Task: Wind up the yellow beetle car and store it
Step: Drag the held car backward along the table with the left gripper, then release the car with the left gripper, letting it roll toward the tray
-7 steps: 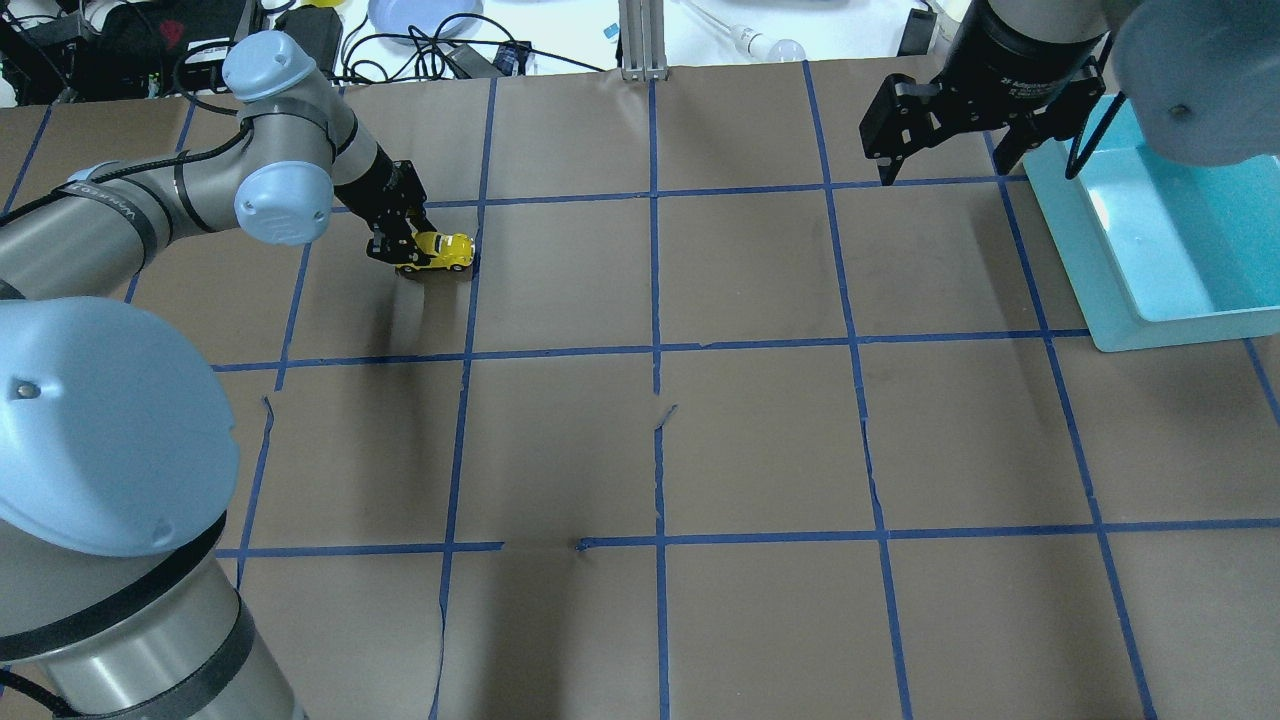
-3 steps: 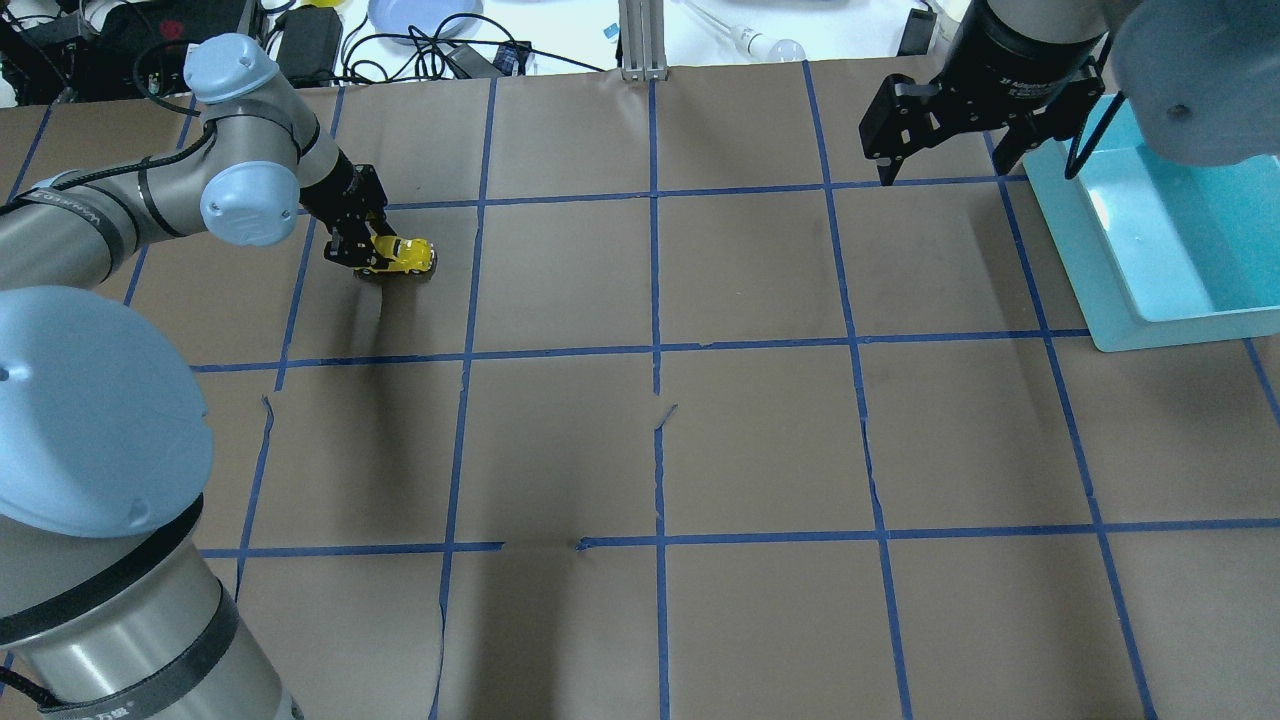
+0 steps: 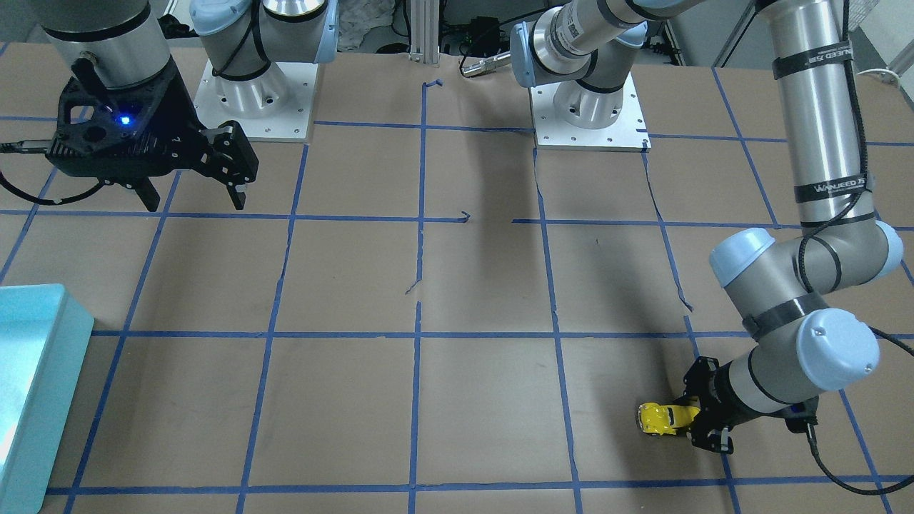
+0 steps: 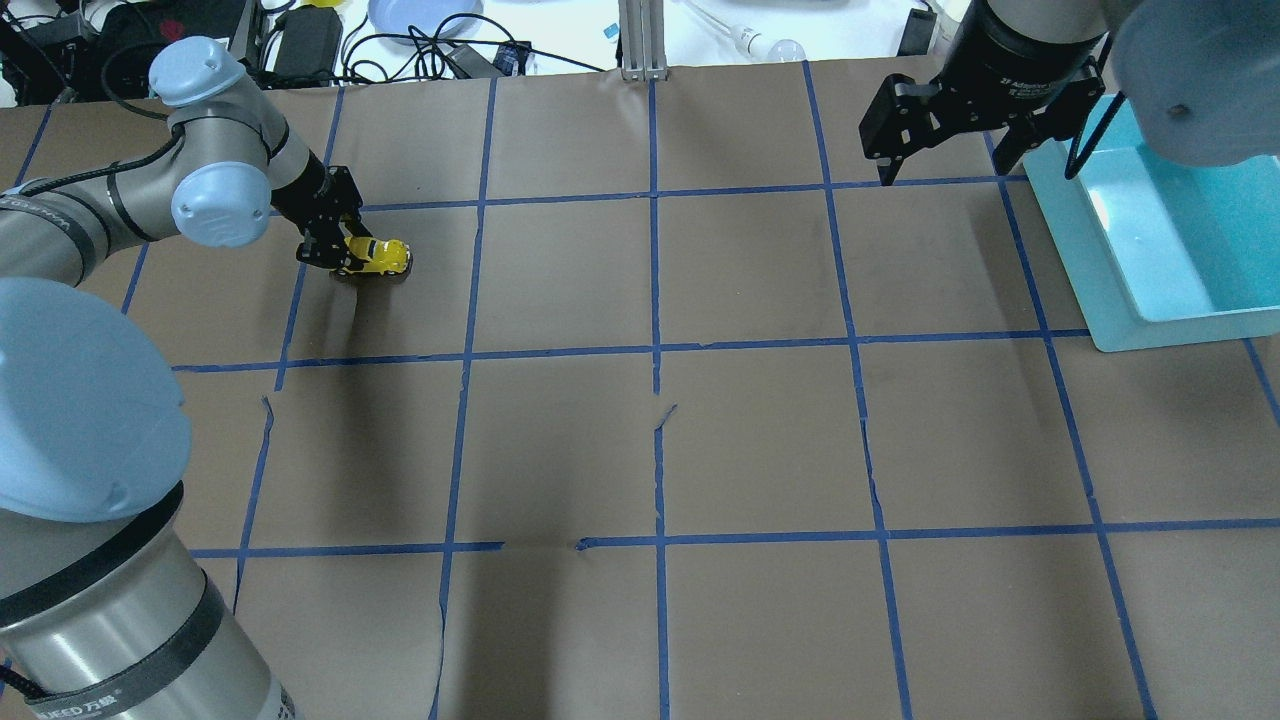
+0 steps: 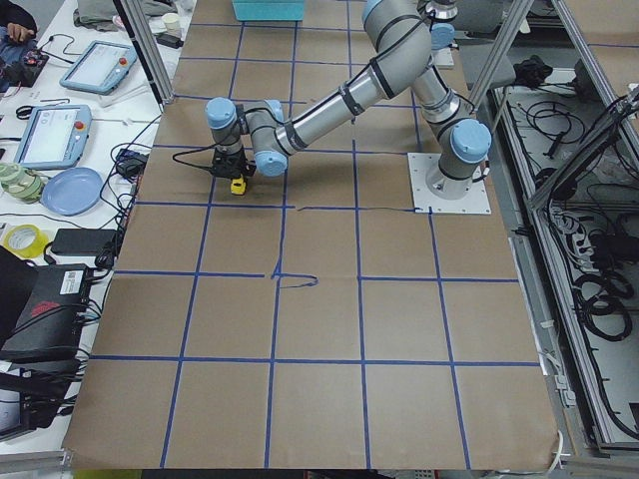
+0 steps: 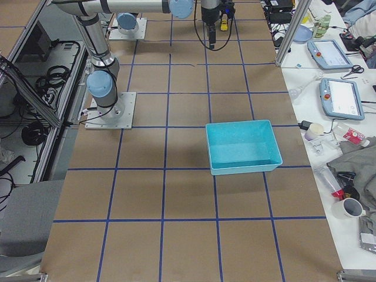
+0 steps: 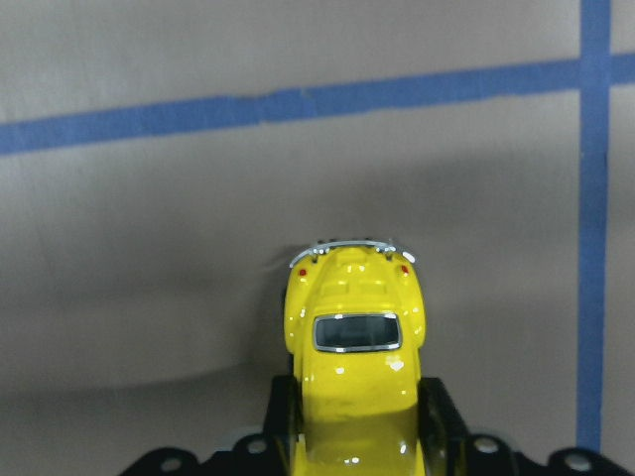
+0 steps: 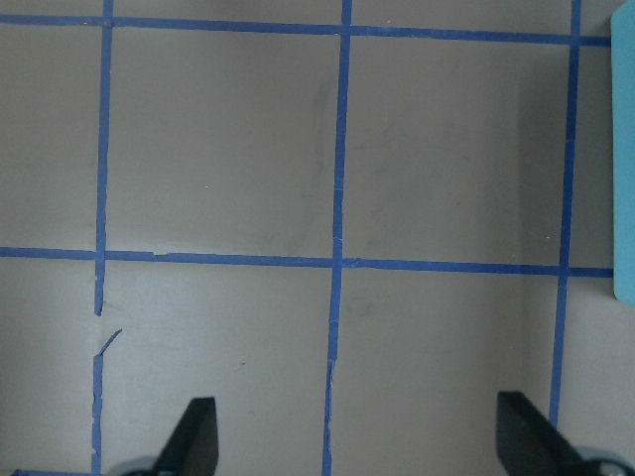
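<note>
The yellow beetle car (image 4: pixel 378 257) is small and glossy and rests on the brown paper at the table's far left. It also shows in the front-facing view (image 3: pixel 660 418) and the left wrist view (image 7: pixel 352 357). My left gripper (image 4: pixel 340 252) is shut on the car's front half, its black fingers (image 7: pixel 437 416) on either side of the body. My right gripper (image 4: pixel 945 160) hangs open and empty above the table beside the teal bin (image 4: pixel 1180 250); its fingertips (image 8: pixel 198 436) stand wide apart.
The teal bin (image 6: pixel 242 147) stands at the table's far right edge. Blue tape lines (image 4: pixel 655 350) grid the brown paper. Cables, a blue plate (image 4: pixel 425 15) and electronics lie beyond the far edge. The arm bases (image 3: pixel 585 107) are bolted at the robot side.
My left gripper has dragged the yellow car leftward across the paper, still shut on it. The right arm has not moved.
</note>
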